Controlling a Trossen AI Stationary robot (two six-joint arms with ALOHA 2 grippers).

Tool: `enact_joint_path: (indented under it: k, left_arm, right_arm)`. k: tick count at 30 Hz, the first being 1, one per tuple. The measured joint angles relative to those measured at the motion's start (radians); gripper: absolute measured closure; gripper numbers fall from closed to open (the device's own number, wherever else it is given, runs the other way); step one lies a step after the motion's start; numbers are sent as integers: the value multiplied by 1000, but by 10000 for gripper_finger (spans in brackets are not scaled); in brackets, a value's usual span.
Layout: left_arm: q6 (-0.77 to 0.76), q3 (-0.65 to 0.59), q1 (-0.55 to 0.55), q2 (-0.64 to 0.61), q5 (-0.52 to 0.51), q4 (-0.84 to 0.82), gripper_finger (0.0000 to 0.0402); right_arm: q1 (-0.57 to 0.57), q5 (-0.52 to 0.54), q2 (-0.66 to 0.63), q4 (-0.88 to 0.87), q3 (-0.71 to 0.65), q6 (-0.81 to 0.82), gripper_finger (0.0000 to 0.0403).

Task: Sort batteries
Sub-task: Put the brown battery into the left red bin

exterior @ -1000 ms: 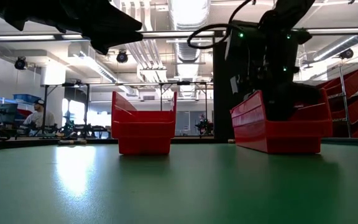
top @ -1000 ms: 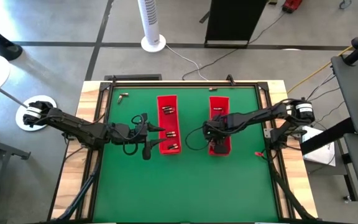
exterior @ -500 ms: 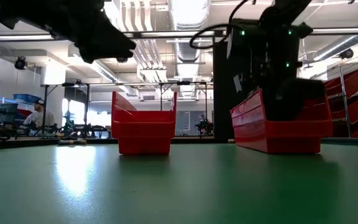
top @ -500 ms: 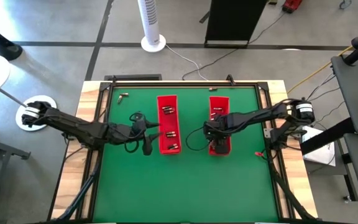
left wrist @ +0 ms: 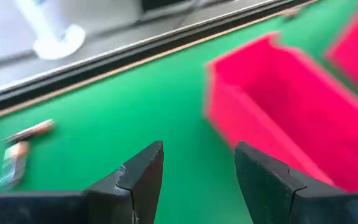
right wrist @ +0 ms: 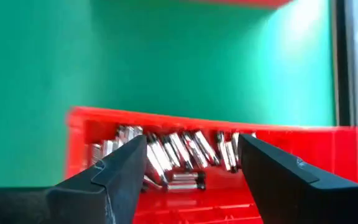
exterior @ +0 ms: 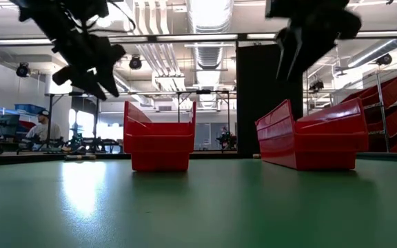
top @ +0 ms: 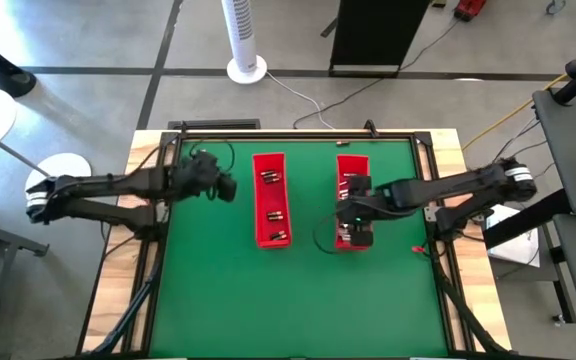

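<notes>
Over the right red tray in the high view, the right gripper hangs above the tray's lower end with nothing in it, while the left gripper sits at the upper left of the green worktop, near two loose batteries. A second red tray holds a few more. Half a second earlier the left gripper was beside that tray's lower end; the right was down inside its tray.

At worktop level in the low view, both grippers hang clear above the trays; earlier the right one was sunk behind its tray wall.

Past the left gripper's spread jaws in the left wrist view, the loose batteries lie at the frame's left. Its next move looks like reaching them: line up over one, across its length, and descend straight.

Between the right gripper's spread jaws in the right wrist view, a heap of batteries fills the tray end.
</notes>
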Motion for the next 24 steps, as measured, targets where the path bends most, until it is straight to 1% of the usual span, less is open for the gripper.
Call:
enact_joint_path:
  k: [3,6,10,13,15,19,24]
  left_arm:
    - [-29,76,111,63,37,-138,223]
    - [-21,148,228,143,129,-217,223]
    - [47,215,372,265,265,-248,223]
    - [90,252,469,358,335,-251,223]
    - [102,272,519,416,359,-255,223]
    - [130,326,605,527,389,-304,223]
    - [142,400,692,647,375,-391,223]
  right_arm:
    - [55,12,-57,2,5,43,152]
    - [114,25,-111,6,-12,103,153]
    - [199,34,-159,12,-45,195,161]
    - [276,75,-169,12,-64,255,165]
    - [329,99,-167,14,-75,298,167]
    - [413,104,-158,26,-90,378,164]
    - [489,150,-155,24,-109,462,154]
